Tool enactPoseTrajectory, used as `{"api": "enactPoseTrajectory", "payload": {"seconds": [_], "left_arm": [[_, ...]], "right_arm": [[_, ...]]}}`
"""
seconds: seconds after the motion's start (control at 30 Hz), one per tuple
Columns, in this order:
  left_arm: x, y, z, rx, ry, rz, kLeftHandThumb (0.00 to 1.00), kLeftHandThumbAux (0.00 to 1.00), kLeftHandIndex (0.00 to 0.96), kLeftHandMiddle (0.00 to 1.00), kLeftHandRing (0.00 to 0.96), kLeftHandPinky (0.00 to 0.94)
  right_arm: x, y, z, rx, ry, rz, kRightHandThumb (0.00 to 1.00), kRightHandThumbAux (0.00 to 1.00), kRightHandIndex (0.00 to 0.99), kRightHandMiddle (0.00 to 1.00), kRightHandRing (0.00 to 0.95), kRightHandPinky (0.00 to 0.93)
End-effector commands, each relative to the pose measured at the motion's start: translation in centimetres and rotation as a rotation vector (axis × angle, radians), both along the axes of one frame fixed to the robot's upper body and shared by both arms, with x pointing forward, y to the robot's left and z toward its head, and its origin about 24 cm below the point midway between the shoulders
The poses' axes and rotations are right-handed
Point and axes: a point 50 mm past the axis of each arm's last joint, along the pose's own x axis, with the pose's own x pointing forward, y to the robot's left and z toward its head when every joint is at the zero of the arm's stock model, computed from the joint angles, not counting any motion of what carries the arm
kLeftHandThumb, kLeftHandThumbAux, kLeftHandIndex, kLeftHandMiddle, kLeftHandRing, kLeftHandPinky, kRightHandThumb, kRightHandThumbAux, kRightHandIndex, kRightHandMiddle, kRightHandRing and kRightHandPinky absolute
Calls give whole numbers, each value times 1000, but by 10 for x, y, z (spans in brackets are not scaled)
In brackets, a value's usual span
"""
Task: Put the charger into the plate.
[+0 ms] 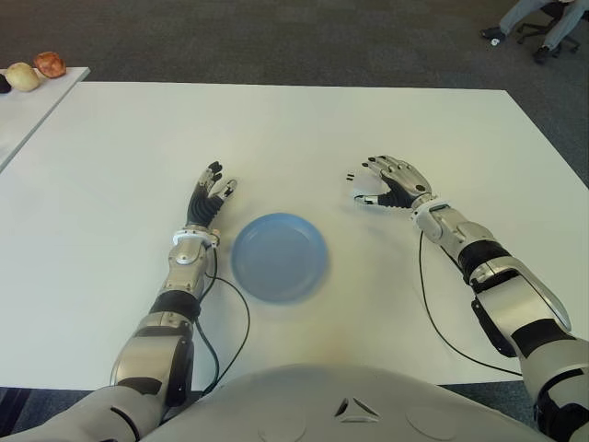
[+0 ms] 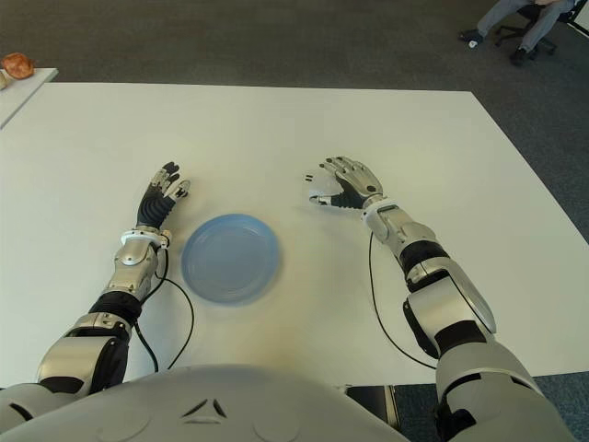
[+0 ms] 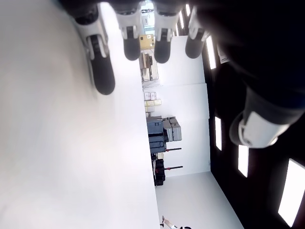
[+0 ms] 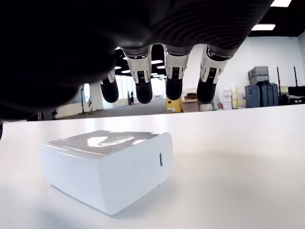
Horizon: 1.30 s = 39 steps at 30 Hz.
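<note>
A white block charger [image 4: 108,167] lies on the white table [image 1: 294,129], right of the blue plate [image 1: 279,256]. My right hand [image 1: 385,183] hovers right over the charger [image 1: 368,189] with its fingers [image 4: 172,76] spread above it, not touching it. The plate holds nothing. My left hand [image 1: 210,196] shows just left of the plate, fingers [image 3: 101,57] stretched out flat close to the table, holding nothing.
A second white table [image 1: 37,101] at the far left carries small round food-like items [image 1: 35,70]. Dark carpet lies beyond the table's far edge, with an office chair and a person's legs [image 1: 543,23] at the top right. Cables run along both forearms.
</note>
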Motion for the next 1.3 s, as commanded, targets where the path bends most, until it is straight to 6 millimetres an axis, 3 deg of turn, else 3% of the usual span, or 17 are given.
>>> {"api": "enactPoseTrajectory", "payload": {"seconds": [0.03, 1.3], "left_arm": [[-38, 0, -42, -12, 248, 9, 0, 588, 40, 90, 81, 87], [-43, 1, -41, -18, 222, 4, 0, 575, 35, 90, 84, 100]], "right_arm": [[6, 4, 5, 16, -29, -24, 309, 198, 0, 0, 0, 0], [17, 14, 4, -50, 43, -15, 300, 237, 0, 0, 0, 0]]}}
